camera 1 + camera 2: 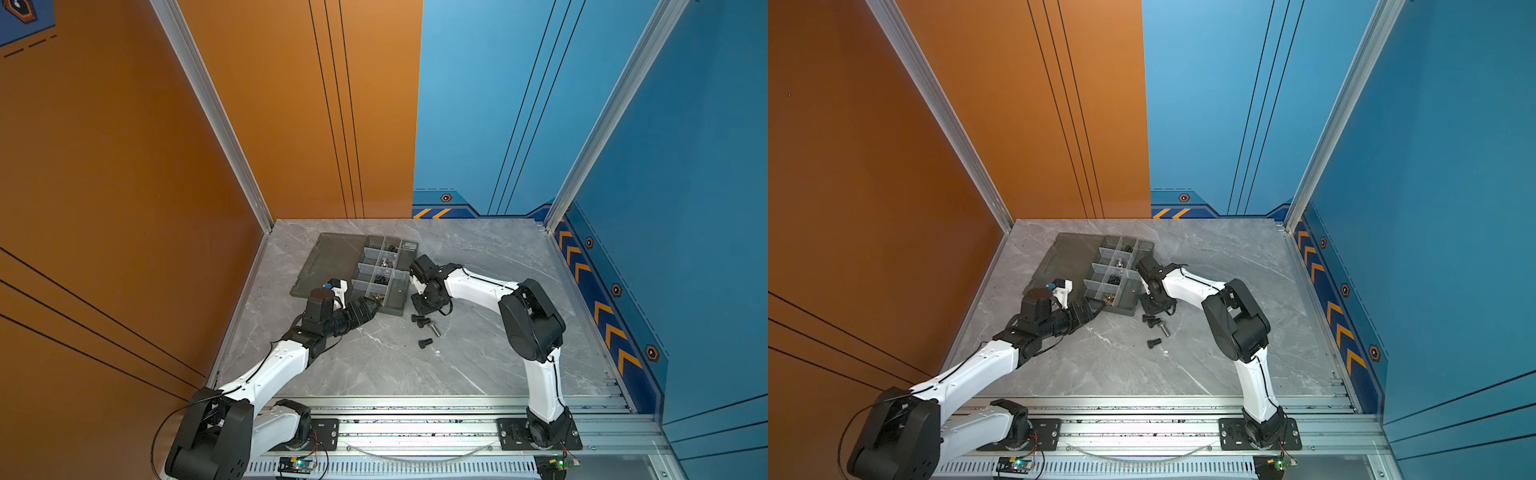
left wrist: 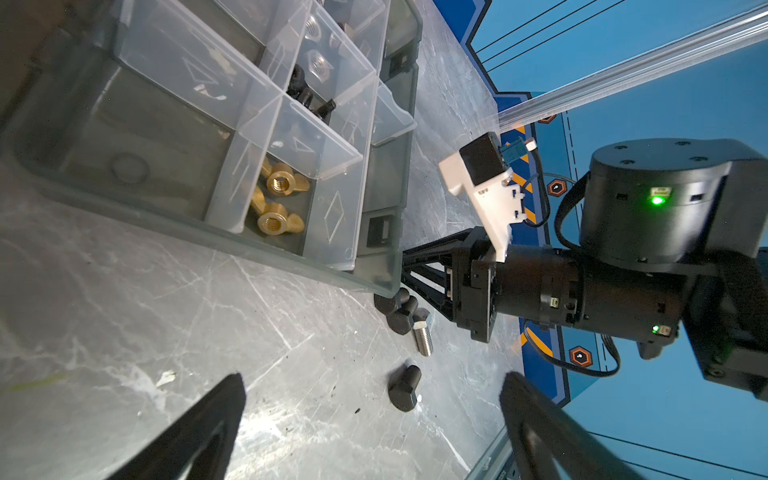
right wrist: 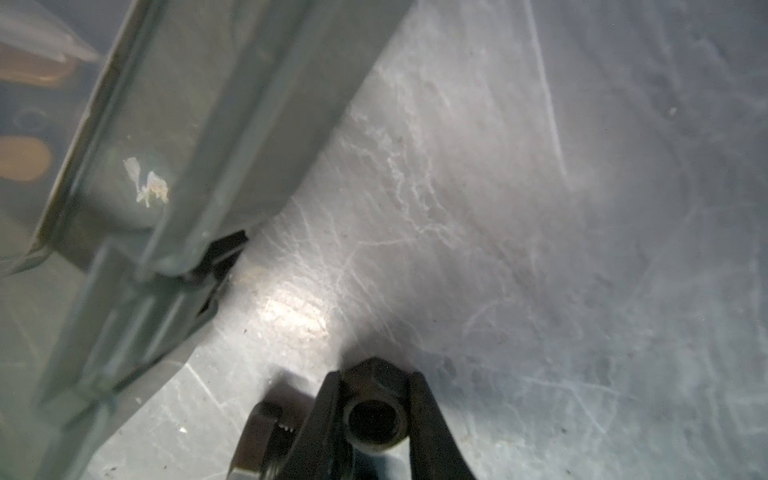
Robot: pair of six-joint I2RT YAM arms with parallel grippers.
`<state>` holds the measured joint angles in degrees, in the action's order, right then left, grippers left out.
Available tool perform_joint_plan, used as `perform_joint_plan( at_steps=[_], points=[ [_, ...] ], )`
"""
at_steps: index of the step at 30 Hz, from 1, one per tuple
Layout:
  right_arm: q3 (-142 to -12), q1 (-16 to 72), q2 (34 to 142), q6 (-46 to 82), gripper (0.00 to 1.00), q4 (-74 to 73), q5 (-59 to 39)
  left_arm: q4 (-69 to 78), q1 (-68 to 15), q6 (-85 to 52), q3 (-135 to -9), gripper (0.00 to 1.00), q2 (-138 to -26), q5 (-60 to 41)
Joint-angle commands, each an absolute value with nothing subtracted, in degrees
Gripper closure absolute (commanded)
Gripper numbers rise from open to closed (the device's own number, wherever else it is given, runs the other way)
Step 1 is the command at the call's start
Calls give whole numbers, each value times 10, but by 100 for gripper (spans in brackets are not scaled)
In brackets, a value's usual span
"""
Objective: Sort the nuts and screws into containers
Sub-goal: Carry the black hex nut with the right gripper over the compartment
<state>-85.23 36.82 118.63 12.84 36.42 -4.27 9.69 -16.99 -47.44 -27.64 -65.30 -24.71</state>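
Your right gripper (image 3: pixel 375 376) pinches a black screw (image 3: pixel 374 419) at the bottom middle of the frame, near the tray (image 3: pixel 199 124) corner. Your left gripper (image 2: pixel 372 377) is spread wide.

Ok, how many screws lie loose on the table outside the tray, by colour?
black screws: 4, one gripped by the right gripper
silver screw: 1
total: 5

Both top views look down from high; wrist views, close in, share the tray's (image 2: pixel 266 251) corner.
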Motion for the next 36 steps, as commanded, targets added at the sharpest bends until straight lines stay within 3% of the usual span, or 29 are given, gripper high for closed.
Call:
perform_joint_plan(
  at_steps=[1, 15, 29, 36],
  points=[
    [-847, 362, 1179, 115, 100, 366, -49, 102, -172, -468, -282, 2, -646, -252],
    [-871, 283, 1093, 88, 100, 259, -244, 104, -166, -468, -276, 2, -636, -253],
    [-1204, 260, 1319, 140, 100, 197, -294, 110, -160, -478, -264, 2, -604, -248],
    [-1252, 257, 1397, 193, 100, 88, -306, 117, -163, -482, -256, 2, -592, -244]
  ],
)
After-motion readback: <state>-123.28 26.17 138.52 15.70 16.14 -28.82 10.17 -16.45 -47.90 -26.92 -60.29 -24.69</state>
